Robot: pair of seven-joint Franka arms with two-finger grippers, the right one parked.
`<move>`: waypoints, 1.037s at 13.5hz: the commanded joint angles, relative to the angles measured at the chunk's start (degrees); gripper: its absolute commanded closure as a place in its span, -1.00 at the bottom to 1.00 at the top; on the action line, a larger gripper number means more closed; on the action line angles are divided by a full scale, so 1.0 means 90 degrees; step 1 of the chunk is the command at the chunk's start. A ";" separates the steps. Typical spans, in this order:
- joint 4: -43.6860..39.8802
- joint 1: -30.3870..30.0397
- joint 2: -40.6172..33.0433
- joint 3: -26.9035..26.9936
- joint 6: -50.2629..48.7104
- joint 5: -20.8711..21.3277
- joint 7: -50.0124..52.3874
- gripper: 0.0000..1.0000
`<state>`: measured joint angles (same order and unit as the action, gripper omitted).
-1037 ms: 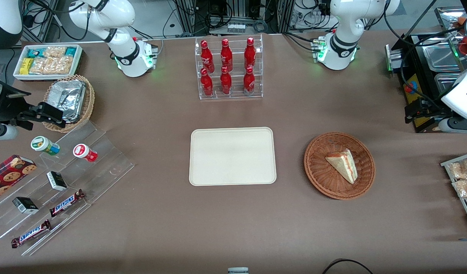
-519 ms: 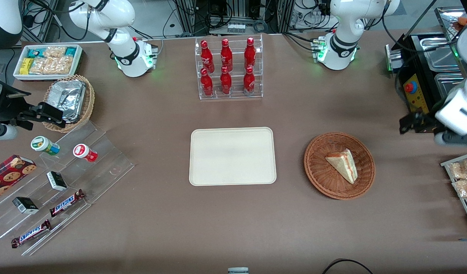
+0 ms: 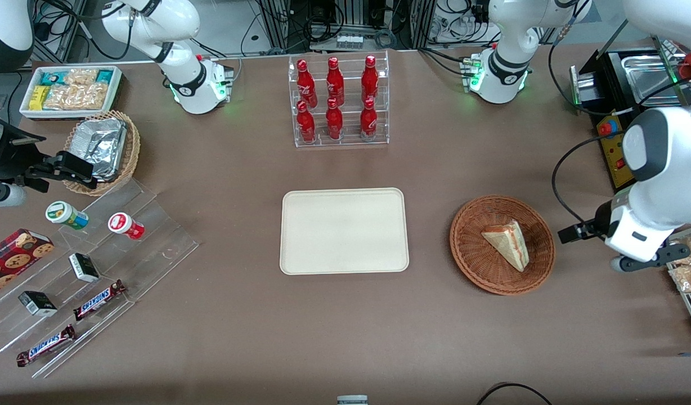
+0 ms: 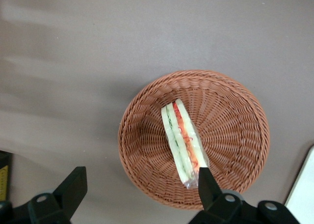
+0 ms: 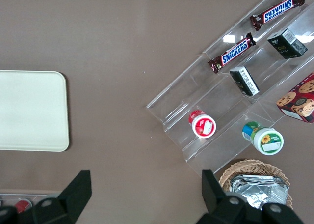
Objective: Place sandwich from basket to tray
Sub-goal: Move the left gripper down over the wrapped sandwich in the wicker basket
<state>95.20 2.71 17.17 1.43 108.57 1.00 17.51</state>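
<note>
While open — end effector point(image 4: 140, 187) above basket point(image 4: 235, 135)

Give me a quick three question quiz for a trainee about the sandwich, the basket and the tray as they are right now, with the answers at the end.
1. True or false: the sandwich already lies on the tray.
2. Multiple choice: the gripper is A) shut on the sandwich, B) open above the basket, C) resting on the tray.
3. Fill in: the tray holds ______.

Key: 1. False, it lies in the basket. 2. B, fingers spread, touching nothing. 3. Nothing.
</note>
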 commanded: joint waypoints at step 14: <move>0.2311 0.0812 0.0045 -0.0081 0.2897 0.0277 0.2898 -1.00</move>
<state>112.03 9.40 20.02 0.36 132.73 1.37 41.44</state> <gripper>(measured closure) 0.000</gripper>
